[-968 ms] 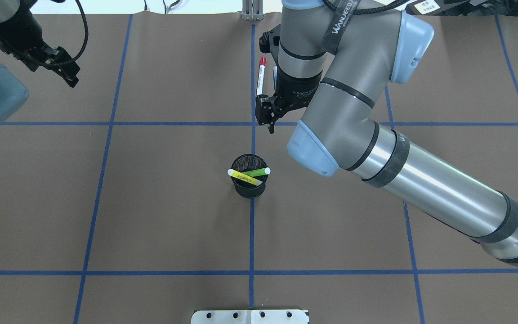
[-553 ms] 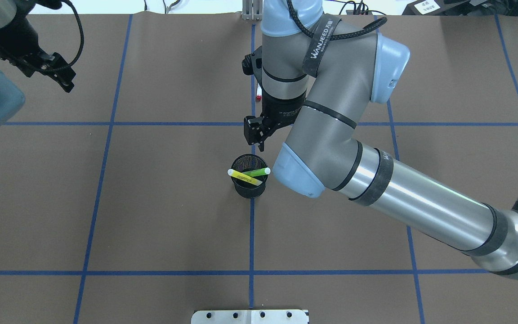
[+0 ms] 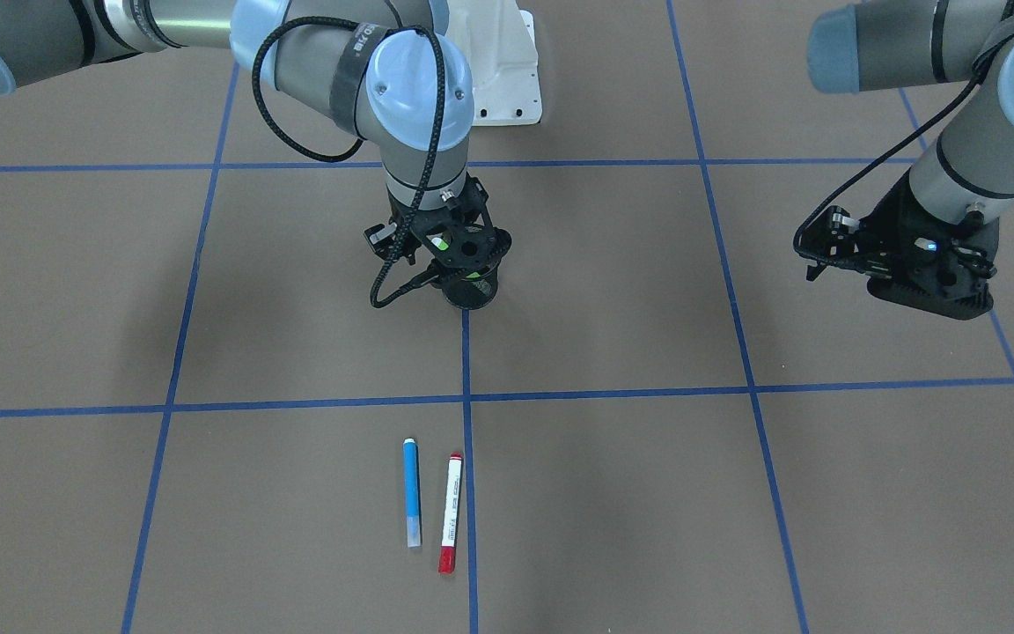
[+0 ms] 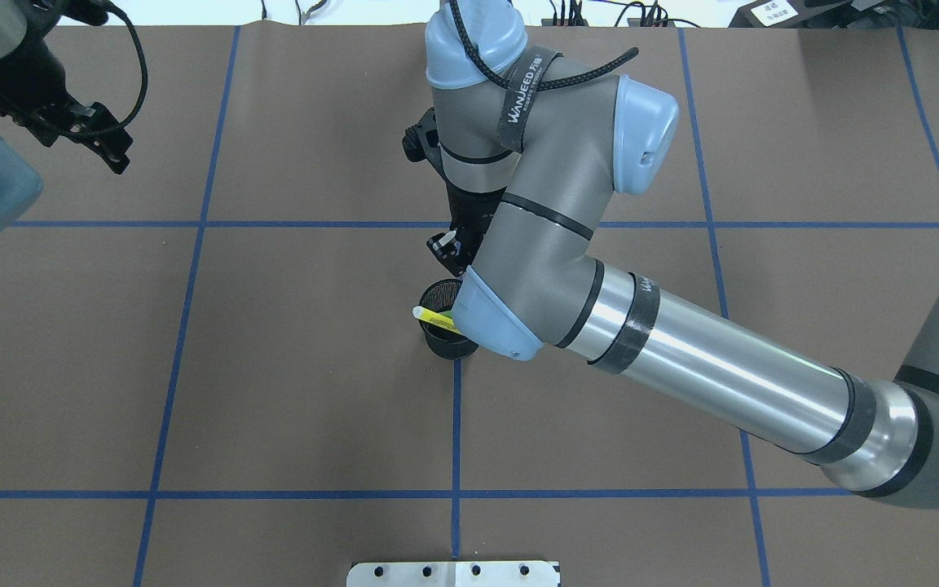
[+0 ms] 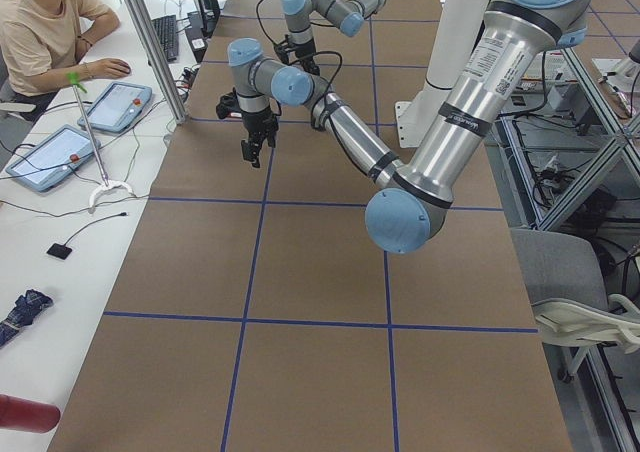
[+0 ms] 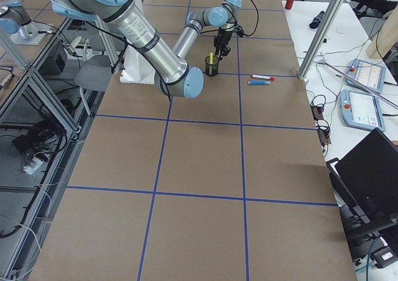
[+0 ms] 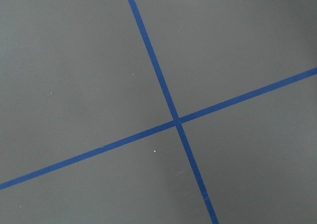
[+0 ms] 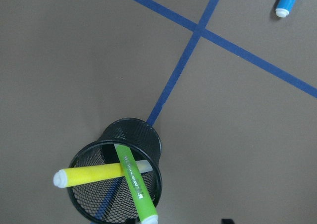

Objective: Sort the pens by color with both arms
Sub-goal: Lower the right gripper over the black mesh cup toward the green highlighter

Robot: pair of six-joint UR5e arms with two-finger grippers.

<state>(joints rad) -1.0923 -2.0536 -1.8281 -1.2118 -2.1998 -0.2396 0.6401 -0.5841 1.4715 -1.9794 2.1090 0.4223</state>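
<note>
Two pens, a yellow pen (image 8: pixel 94 175) and a green pen (image 8: pixel 134 184), stand crossed in the mesh cup (image 8: pixel 148 147), leaning on its rim. The blue pen (image 3: pixel 412 493) and the red-ended pen (image 3: pixel 449 513) lie parallel and apart on the mat (image 4: pixel 298 391), well away from the cup. The red-ended one lies just beside a line of blue tape (image 7: pixel 158 75).

A strap (image 4: pixel 528 90) on the right arm (image 4: pixel 722 383) reads "WANJEED"; print on the pens is too small to read.

The right gripper (image 3: pixel 463 251) hangs directly over the cup, which sits on a tape line with bare brown squares all round. The left gripper (image 4: pixel 111 151) hangs over bare mat at the far left. The right gripper's jaws are parted; whether the left gripper's are cannot be told.

Beside the table stand desks (image 5: pixel 60 202) with tablets (image 5: pixel 112 107), and a person (image 5: pixel 45 32) sits there.
</note>
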